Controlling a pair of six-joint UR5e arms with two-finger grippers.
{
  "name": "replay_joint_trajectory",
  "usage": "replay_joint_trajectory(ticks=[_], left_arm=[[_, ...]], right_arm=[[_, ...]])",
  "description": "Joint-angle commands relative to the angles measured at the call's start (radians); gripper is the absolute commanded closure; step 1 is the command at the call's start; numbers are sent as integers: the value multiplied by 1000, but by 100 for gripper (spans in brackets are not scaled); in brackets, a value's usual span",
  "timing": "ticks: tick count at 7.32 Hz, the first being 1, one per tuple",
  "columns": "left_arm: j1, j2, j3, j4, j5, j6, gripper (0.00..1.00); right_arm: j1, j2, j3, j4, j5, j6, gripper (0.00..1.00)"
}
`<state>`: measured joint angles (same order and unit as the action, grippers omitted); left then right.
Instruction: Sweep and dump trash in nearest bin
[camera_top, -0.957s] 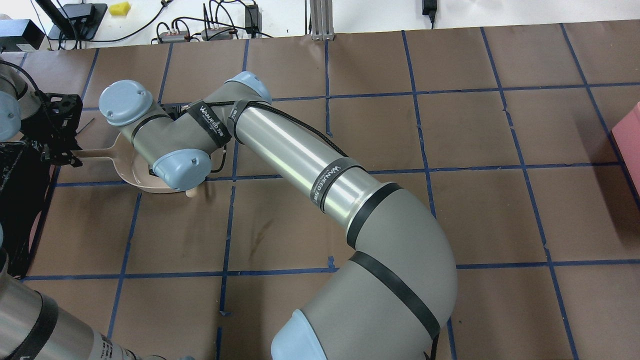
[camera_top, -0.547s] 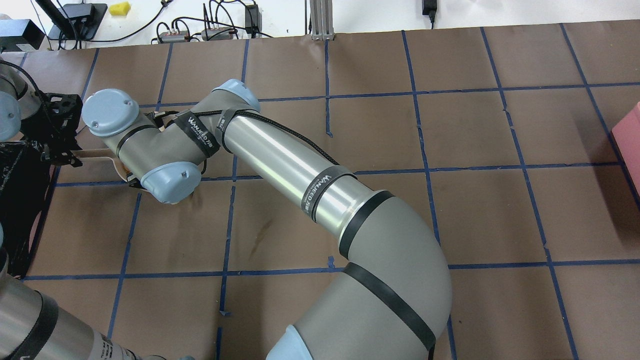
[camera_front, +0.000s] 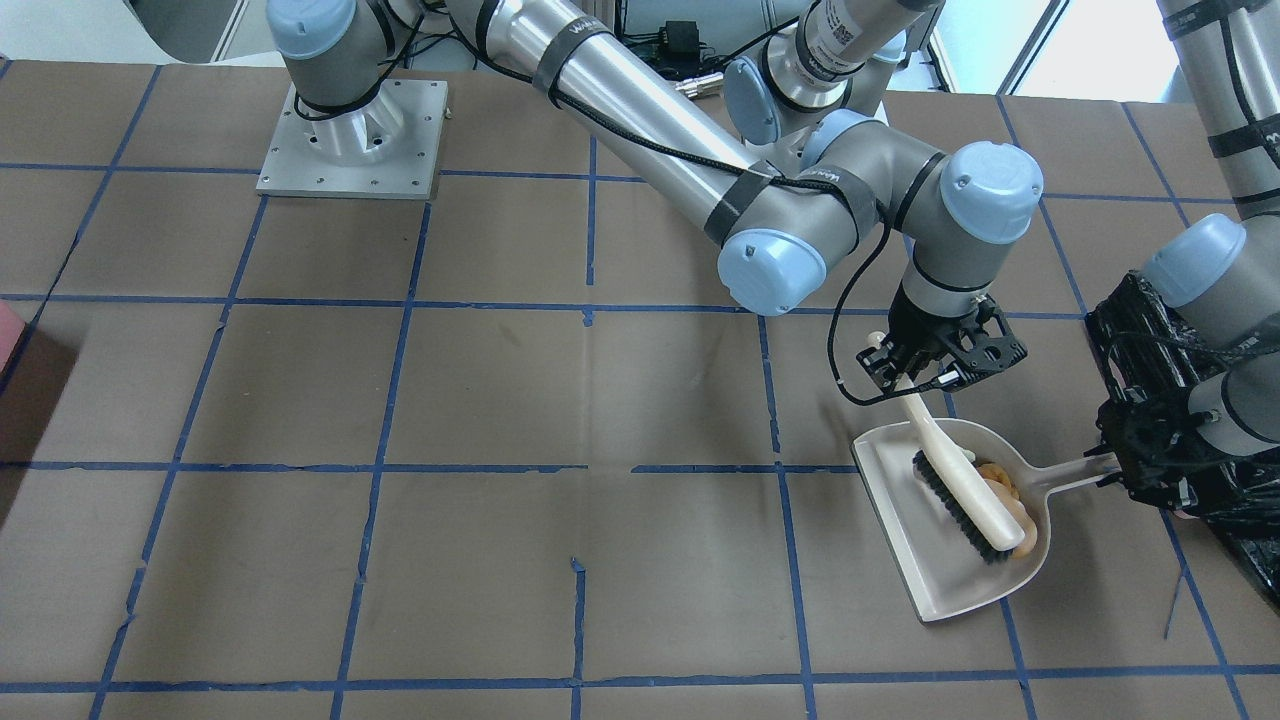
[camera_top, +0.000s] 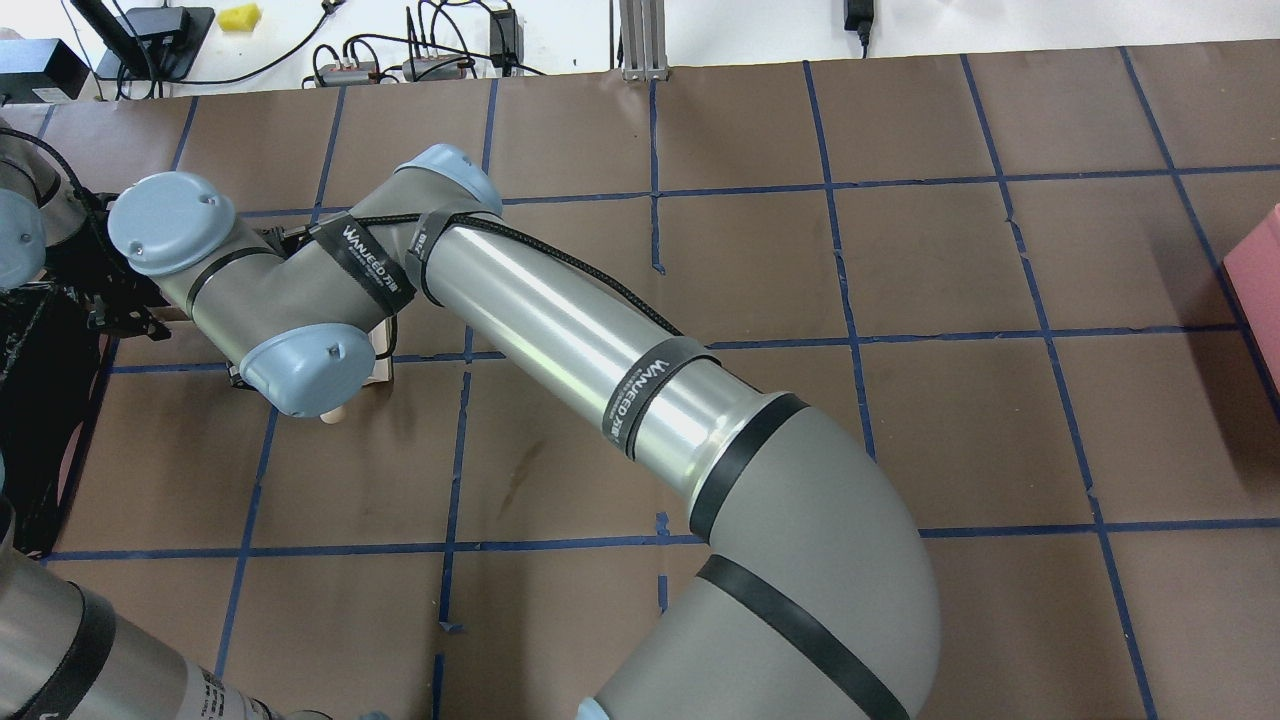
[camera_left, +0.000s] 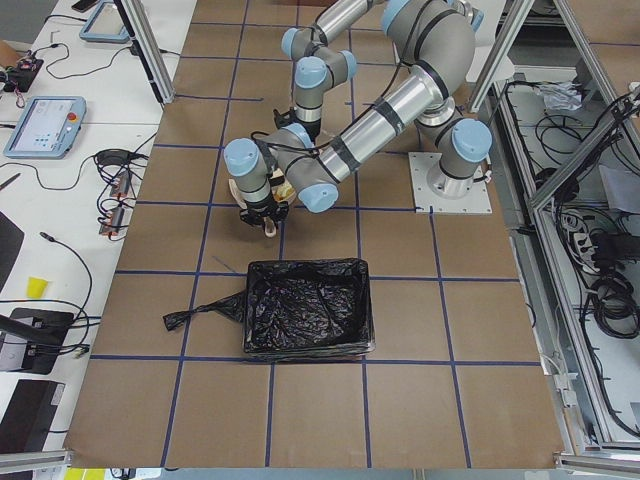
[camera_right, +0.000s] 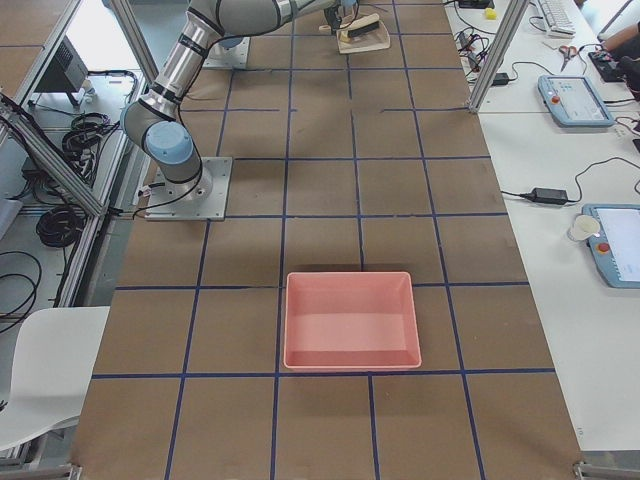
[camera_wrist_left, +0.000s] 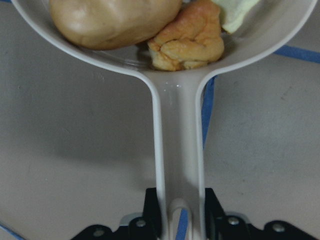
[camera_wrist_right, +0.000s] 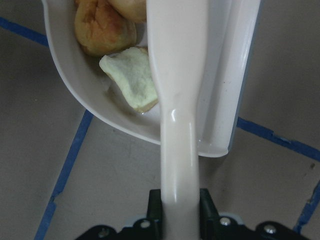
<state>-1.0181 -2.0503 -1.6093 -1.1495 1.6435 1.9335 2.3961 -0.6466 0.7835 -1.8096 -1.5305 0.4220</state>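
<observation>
The beige dustpan (camera_front: 930, 570) lies on the table, and my left gripper (camera_front: 1125, 470) is shut on its handle (camera_wrist_left: 177, 150). In the pan lie the trash pieces: a tan potato-shaped lump (camera_wrist_left: 110, 20), a brown-crusted chunk (camera_wrist_left: 187, 42) and a pale green chunk (camera_wrist_right: 132, 82). My right gripper (camera_front: 925, 380) is shut on the cream brush (camera_front: 975, 500). The brush's black bristles rest inside the pan against the trash. The black-bagged bin (camera_left: 305, 305) stands just behind my left gripper. In the overhead view my right arm hides the pan and the trash.
An unlined pink bin (camera_right: 350, 320) stands far off toward the table's other end. The right arm's base plate (camera_front: 350, 140) is bolted to the table. Cables and chargers (camera_top: 420, 60) lie beyond the table's far edge.
My right arm's wrist has risen and shifted a little left toward my left gripper, raising the brush. The left gripper and the pan's handle have stayed put.
</observation>
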Motion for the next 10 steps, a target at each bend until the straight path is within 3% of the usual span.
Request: replay_joint_trajectory(ticks=[1, 2, 3, 5, 7, 8, 10], left_arm=[[0, 2, -3, 1, -1, -1, 88], [1, 2, -3, 1, 1, -1, 88], [0, 2, -3, 1, -1, -1, 88], [9, 4, -3, 2, -2, 7, 88], [53, 6, -6, -13, -127, 1, 88], [65, 6, -6, -15, -136, 2, 88], [100, 24, -4, -38, -245, 5, 88]], right_arm=[[-8, -50, 34, 96, -78, -2, 100], [-21, -114, 84, 190, -126, 1, 100], [-38, -198, 180, 222, -119, 52, 100], [-80, -394, 456, 204, -115, 84, 100], [-124, -558, 705, 89, -117, 112, 100], [-126, -594, 800, 0, -125, 115, 100], [-140, -651, 906, 13, -128, 156, 100]])
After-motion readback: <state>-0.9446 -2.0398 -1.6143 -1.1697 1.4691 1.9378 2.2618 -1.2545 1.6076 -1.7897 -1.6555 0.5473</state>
